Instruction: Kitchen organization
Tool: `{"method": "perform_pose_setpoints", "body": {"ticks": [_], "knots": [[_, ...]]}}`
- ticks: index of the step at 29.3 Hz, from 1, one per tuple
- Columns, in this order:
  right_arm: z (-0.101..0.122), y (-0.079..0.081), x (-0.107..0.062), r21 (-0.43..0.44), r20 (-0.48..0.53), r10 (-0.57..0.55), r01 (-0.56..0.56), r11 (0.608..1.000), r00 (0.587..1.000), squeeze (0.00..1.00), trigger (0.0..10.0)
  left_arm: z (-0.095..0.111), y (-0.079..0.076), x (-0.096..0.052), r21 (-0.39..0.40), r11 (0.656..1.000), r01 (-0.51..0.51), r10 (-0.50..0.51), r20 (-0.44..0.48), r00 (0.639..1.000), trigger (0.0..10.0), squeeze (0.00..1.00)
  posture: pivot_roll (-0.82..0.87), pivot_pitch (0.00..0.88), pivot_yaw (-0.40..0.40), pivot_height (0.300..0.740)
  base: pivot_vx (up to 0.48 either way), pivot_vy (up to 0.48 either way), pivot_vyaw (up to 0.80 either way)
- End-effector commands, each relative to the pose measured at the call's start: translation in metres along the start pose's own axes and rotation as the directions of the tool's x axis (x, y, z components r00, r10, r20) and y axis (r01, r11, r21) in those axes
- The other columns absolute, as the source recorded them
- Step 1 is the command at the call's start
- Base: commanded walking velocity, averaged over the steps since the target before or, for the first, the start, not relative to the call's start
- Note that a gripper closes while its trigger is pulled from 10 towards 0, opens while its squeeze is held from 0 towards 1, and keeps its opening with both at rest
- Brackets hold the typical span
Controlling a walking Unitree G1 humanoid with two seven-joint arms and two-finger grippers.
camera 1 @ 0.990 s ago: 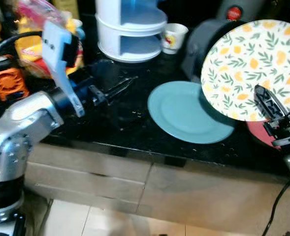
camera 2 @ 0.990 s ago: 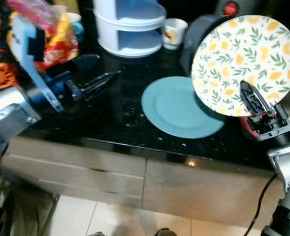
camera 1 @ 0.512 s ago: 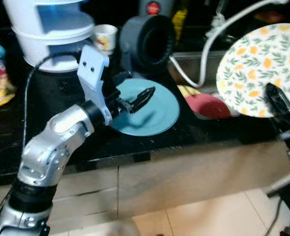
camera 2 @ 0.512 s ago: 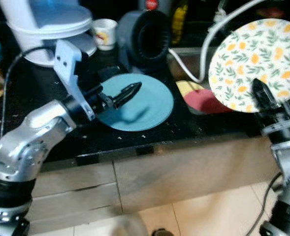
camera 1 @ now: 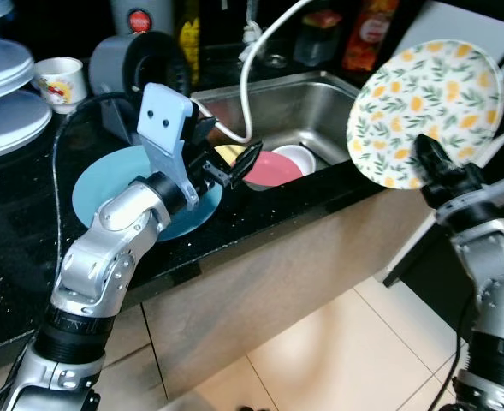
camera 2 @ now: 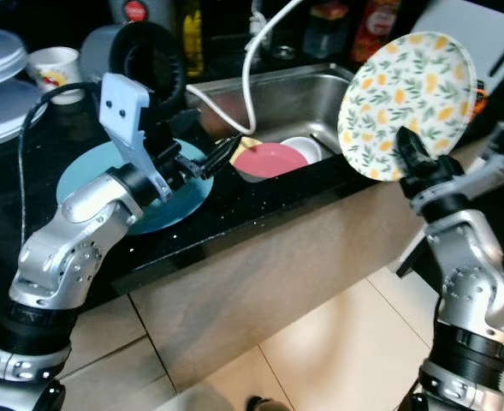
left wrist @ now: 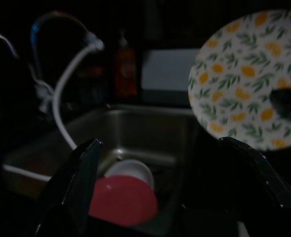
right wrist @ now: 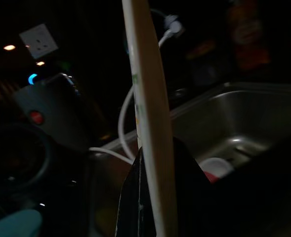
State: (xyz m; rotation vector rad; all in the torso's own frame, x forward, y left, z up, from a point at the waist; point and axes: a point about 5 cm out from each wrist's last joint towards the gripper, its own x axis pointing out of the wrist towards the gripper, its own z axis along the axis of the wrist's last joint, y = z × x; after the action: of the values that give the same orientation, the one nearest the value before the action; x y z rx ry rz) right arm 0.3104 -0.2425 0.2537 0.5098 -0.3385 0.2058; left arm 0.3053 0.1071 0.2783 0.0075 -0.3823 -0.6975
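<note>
- The right gripper (camera 1: pixel 429 159) is raised at the right of the scene, out past the near right corner of the sink (camera 1: pixel 320 92), its jaws clenched on the lower edge of a patterned plate (camera 1: pixel 424 111).
- That plate, white with yellow fruit and green leaves, stands nearly upright in the air, its face turned toward the camera; in the right wrist view its rim (right wrist: pixel 147 118) runs edge-on between the two black fingers (right wrist: pixel 130 197).
- The left gripper (camera 1: pixel 243 163) reaches out over the near left edge of the sink, jaws spread apart and grasping nothing; the left wrist view looks between its fingers (left wrist: pixel 78 182) at the dishes in the basin.
- A teal plate (camera 1: pixel 97 184) lies flat on the black surface (camera 1: pixel 12 257), left of the sink and partly under the left arm.
- In the sink's near left part rest a red bowl (camera 1: pixel 273 169), a small white bowl (camera 1: pixel 293 157) just to its right, and something yellow (camera 1: pixel 226 152) to its left.
- A white hose (camera 1: pixel 256 64) curves from the tap down toward the sink's left side.
- On the far left of the surface stand a white tiered stand (camera 1: pixel 3 94), a small printed cup (camera 1: pixel 62 81) and a dark grey round appliance (camera 1: pixel 145 58).
- Bottles (camera 1: pixel 371 34) line the wall behind the sink.
</note>
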Motion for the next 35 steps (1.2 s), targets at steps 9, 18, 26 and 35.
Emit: {"method": "perform_pose_setpoints", "body": {"ticks": [9, 18, 26, 35], "knots": [[-0.010, 0.028, 0.039, -0.043, -0.016, 0.035, -0.035, 0.998, 0.999, 0.00, 10.0, 0.014, 0.008, 0.000, 0.084, 0.995, -0.055, 0.050, 0.065, 0.997, 10.0, 0.00, 0.07, 0.077, -0.079, 0.740, 0.000, 0.000, 0.00], [-0.028, 0.033, 0.036, -0.002, -0.021, 0.001, -0.001, 1.000, 1.000, 0.00, 10.0, 0.019, 0.003, 0.001, 0.094, 0.994, -0.056, 0.046, 0.107, 0.993, 10.0, 0.00, 0.07, 0.083, -0.069, 0.740, 0.099, 0.000, 0.00], [-0.032, 0.037, 0.034, -0.005, -0.020, 0.006, -0.006, 1.000, 1.000, 0.00, 10.0, 0.019, 0.005, 0.002, 0.085, 0.994, -0.070, 0.060, 0.111, 0.992, 10.0, 0.00, 0.06, 0.080, -0.068, 0.740, 0.000, -0.350, 0.00], [-0.038, 0.040, 0.033, -0.012, -0.032, 0.015, -0.015, 1.000, 0.999, 0.00, 10.0, 0.022, 0.007, 0.002, 0.072, 0.994, -0.079, 0.070, 0.124, 0.990, 10.0, 0.00, 0.07, 0.080, -0.067, 0.740, 0.000, -0.466, 0.00]]}}
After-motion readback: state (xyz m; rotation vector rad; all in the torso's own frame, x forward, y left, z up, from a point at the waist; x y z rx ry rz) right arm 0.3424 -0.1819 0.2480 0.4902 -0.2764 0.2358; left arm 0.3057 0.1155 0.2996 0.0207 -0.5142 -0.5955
